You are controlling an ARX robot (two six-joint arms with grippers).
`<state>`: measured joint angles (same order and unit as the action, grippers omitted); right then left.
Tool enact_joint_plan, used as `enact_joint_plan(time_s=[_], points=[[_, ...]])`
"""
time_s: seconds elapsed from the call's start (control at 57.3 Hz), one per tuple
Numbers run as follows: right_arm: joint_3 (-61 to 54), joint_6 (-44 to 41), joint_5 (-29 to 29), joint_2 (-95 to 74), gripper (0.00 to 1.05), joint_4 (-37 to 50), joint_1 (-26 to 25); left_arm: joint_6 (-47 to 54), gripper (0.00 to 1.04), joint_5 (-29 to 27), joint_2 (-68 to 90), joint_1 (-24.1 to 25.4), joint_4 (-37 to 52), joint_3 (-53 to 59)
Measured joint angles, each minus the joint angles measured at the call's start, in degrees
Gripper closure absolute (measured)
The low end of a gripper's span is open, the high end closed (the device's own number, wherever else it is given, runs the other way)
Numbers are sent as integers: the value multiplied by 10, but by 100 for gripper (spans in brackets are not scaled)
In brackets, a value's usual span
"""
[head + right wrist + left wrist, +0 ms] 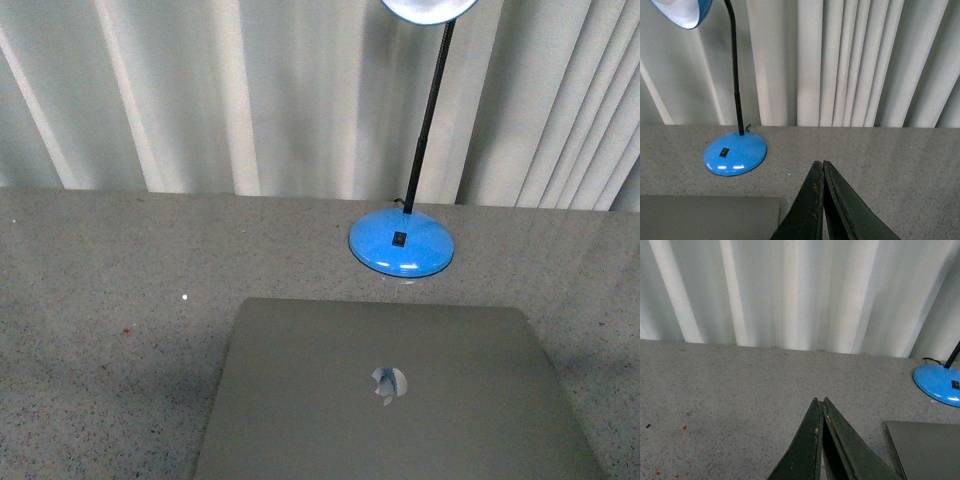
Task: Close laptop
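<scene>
The laptop (395, 395) lies flat on the grey table (100, 300) with its lid down and the logo (389, 383) facing up, so the closing looks done. It sits just in front of the lamp (401, 243), whose blue base stands near the lid's far edge without touching it. In the front view neither arm shows.

The left gripper (820, 401) has its fingers pressed together and holds nothing; it hangs over bare table, to the laptop's left, with a corner of the lid beside it. The right gripper (819, 163) is likewise pressed together and empty, on the laptop's right, with the lamp base off to its side. Both seem held clear of the lid because nothing is left to push; parking apart from it likely avoids knocking the lamp.
</scene>
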<state>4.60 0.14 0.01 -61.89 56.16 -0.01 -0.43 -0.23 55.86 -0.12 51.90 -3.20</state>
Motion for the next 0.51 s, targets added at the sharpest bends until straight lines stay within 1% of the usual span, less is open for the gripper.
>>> enact_joint_plan(time_s=[0.506], points=[[-41,0,0,233,102,-188,0,0,101,2,-220,0,-186,16]])
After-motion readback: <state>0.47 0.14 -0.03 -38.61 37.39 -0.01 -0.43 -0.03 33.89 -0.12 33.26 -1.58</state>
